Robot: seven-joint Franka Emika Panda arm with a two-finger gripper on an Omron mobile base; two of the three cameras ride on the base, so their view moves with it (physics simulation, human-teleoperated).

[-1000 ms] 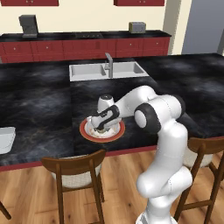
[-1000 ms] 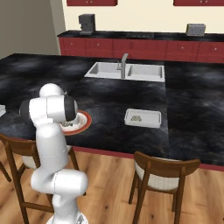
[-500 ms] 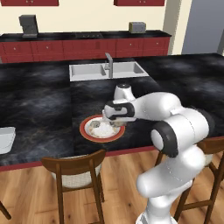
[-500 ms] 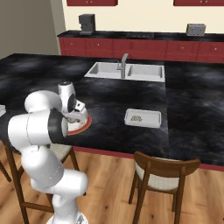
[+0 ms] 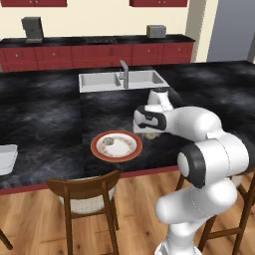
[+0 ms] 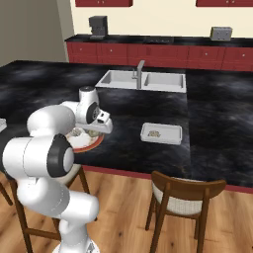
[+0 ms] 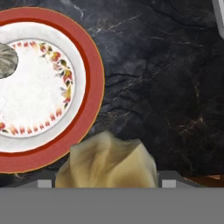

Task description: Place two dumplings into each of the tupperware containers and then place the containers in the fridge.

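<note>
My gripper (image 7: 106, 181) is shut on a beige dumpling (image 7: 107, 161) and hangs just off the right rim of the round red-rimmed plate (image 7: 94, 78). From the left base view the gripper (image 5: 149, 134) is low over the black counter, right of the plate (image 5: 130, 153). One more dumpling (image 5: 108, 143) lies on the plate, near its left side (image 7: 5, 61). A white tupperware container (image 6: 168, 139) with a dumpling (image 6: 154, 133) in it sits further right of the gripper (image 6: 94, 131). A second container (image 5: 5, 158) is at the counter's far left. A tall grey surface (image 5: 233, 30) at the back right may be the fridge.
A sink with a faucet (image 5: 123, 73) is set into the counter behind the plate. Wooden chairs (image 5: 87, 191) stand along the counter's near edge. Red cabinets with a coffee machine (image 5: 32, 29) and a toaster (image 5: 156, 31) line the back wall.
The gripper has lifted off the plate and travelled right with a dumpling between its fingers. The arm's elbow has swung round to the right.
</note>
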